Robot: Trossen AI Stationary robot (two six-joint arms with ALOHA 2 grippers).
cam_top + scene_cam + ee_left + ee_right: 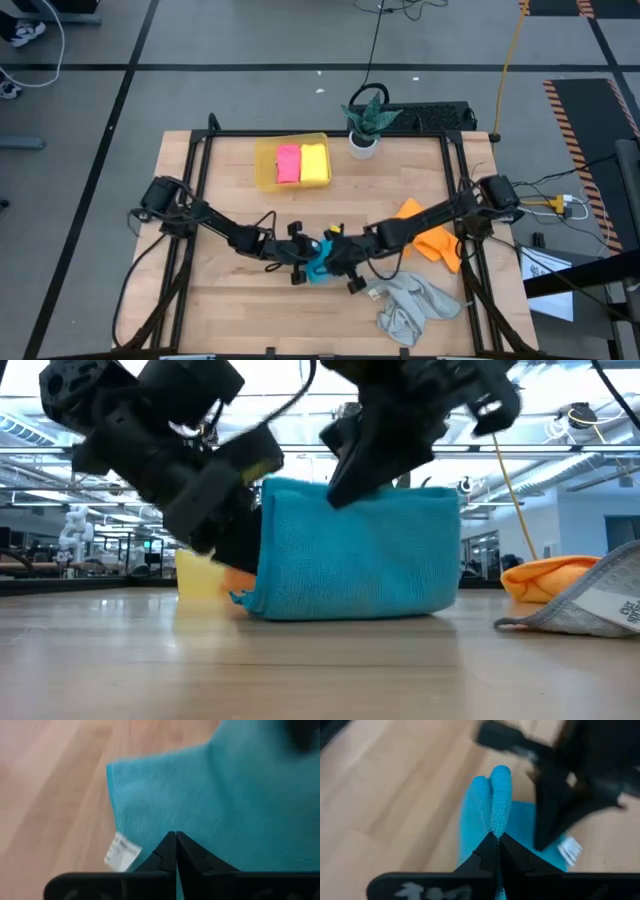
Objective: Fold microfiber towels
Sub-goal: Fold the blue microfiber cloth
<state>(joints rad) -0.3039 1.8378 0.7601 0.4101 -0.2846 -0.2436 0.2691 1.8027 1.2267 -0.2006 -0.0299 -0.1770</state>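
Both arms are matte black, built of jointed segments with black cables routed alongside. Each end effector, left end effector (297, 262) and right end effector (335, 262), carries two black fingers with stepped, interlocking inner edges.

So the table (230, 300) is a light wood-plank top with a black frame around it. At the far side, left of middle, sits a translucent yellow tray (264, 166). Just right of that, at the far edge, there's a small potted plant (366, 125) in a white pot. On the right side lies an orange towel (432, 240), bunched up, and nearer than that a light grey towel (410, 305) lies crumpled by the near right corner. In the middle, the blue towel's (317, 262) lower edge touches the wood.
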